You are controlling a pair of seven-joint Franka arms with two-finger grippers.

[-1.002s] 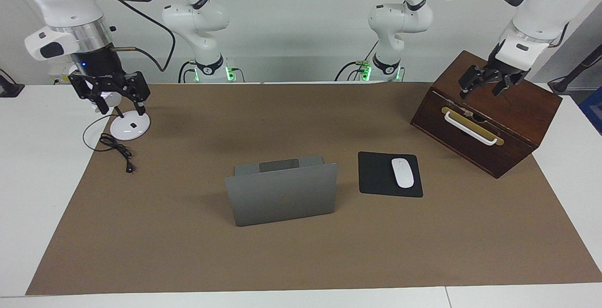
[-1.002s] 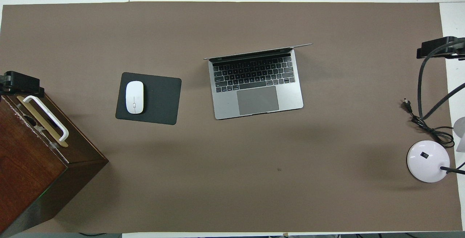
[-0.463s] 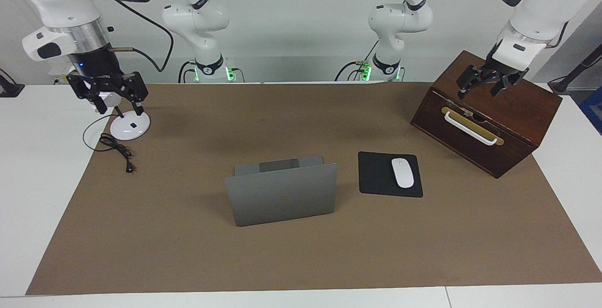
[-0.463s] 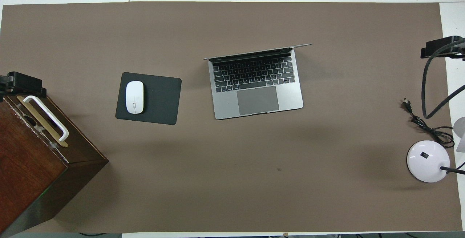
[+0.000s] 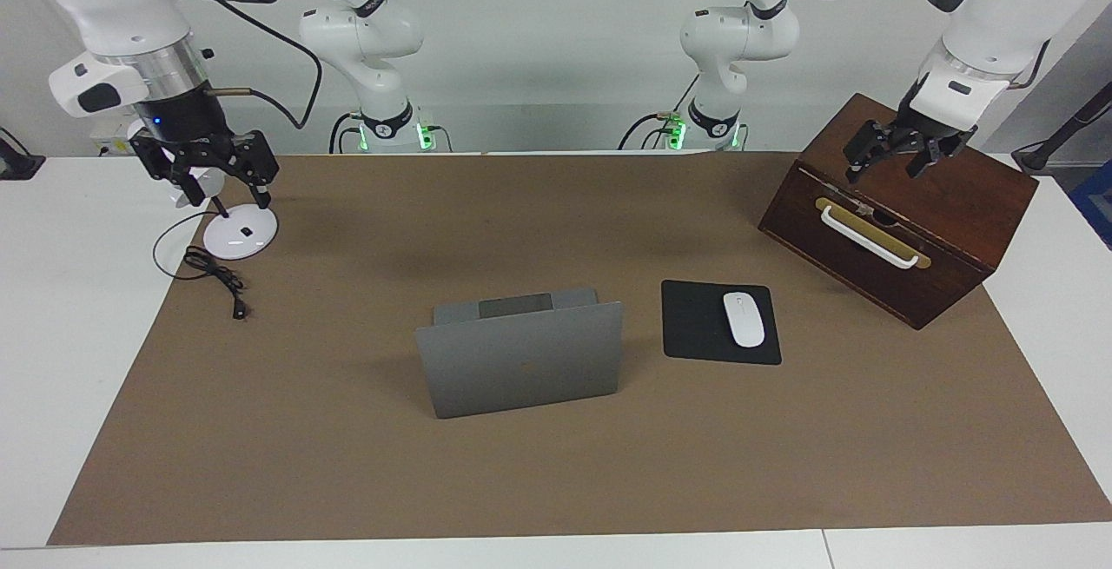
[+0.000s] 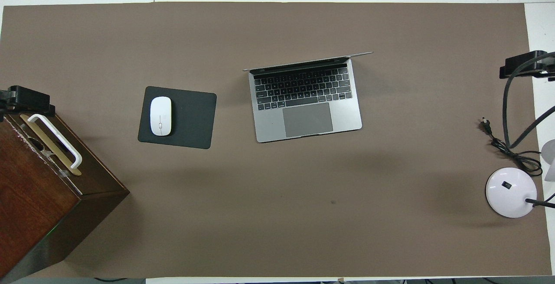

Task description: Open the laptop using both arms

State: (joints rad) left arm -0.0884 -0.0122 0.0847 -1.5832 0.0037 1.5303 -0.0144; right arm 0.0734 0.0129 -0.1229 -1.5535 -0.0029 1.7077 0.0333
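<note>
The silver-grey laptop (image 5: 521,365) stands in the middle of the brown mat with its lid raised about upright, the lid's back turned away from the robots. In the overhead view its keyboard and trackpad (image 6: 303,102) lie bare. My left gripper (image 5: 888,171) hangs open over the wooden box at the left arm's end of the table, holding nothing. My right gripper (image 5: 224,195) is open and empty, up beyond the lamp base at the right arm's end. Both are well away from the laptop.
A black mouse pad (image 5: 695,326) with a white mouse (image 5: 744,319) lies beside the laptop toward the left arm's end. The dark wooden box (image 5: 956,204) has a white handle. A white lamp base (image 5: 241,237) and its black cable (image 5: 217,278) sit nearer the robots than the right gripper.
Both grippers have only drifted slightly in place above the box and beyond the lamp. The laptop, mouse and box have not moved.
</note>
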